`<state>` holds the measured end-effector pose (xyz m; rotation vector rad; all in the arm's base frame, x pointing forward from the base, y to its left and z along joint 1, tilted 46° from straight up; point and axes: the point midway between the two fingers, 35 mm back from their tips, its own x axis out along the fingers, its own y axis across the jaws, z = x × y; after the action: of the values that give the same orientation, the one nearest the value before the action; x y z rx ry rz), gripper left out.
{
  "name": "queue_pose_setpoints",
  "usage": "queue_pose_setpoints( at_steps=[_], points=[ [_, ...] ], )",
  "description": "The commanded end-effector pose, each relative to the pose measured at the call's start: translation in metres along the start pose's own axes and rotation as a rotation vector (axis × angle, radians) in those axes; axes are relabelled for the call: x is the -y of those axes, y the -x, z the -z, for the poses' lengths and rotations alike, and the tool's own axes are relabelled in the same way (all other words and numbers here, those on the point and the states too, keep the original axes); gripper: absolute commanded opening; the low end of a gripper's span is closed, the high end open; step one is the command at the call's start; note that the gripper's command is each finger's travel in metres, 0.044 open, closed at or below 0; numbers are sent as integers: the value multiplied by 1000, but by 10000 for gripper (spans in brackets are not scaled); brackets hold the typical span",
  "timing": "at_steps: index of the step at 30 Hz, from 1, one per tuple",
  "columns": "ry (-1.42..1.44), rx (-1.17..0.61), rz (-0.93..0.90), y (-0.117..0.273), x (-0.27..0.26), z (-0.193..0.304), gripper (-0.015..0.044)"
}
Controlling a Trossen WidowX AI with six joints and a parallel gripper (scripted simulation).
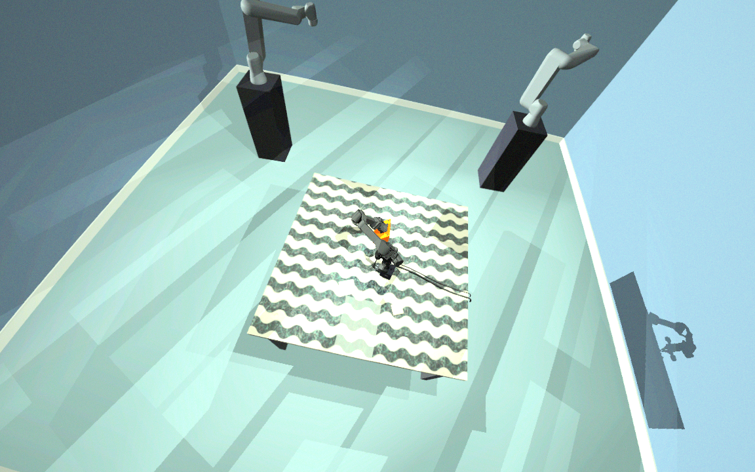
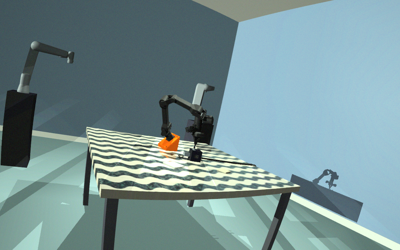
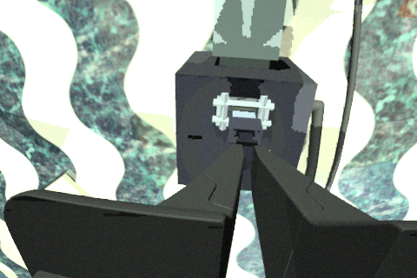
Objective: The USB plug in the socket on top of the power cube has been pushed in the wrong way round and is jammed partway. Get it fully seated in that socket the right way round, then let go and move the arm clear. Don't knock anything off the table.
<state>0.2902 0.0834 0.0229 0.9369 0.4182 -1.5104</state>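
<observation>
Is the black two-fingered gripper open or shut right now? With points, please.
Shut, apparently on the small dark USB plug [image 3: 246, 135]: in the wrist view, the gripper's [image 1: 387, 267] [image 2: 194, 147] [image 3: 248, 149] fingertips nearly meet right at it.

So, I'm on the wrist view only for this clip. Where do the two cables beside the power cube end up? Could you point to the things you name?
Observer: In the top view, the cables [image 1: 434, 283] [image 2: 229, 161] [image 3: 356, 43] run out from the power cube [image 1: 388, 273] [image 2: 195, 155] [image 3: 200, 113] to the edge of the table [image 1: 427, 343] [image 2: 133, 183] [image 3: 100, 69].
Operator: And what is the arm mounted on?
Observer: An orange base [image 1: 384, 236] [image 2: 173, 144], standing on the same table.
Operator: Any other arms in the room?
Observer: Two grey ones, off the table, each on its own dark pedestal [image 1: 265, 117] [image 2: 16, 130].
</observation>
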Motion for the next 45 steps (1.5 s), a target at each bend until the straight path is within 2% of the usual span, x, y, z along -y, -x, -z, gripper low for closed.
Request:
queue_pose_setpoints(
  at_steps=[1,45],
  points=[
    [1,0,0,-1,0,-1,0],
    [1,0,0,-6,0,-1,0]
  ],
)
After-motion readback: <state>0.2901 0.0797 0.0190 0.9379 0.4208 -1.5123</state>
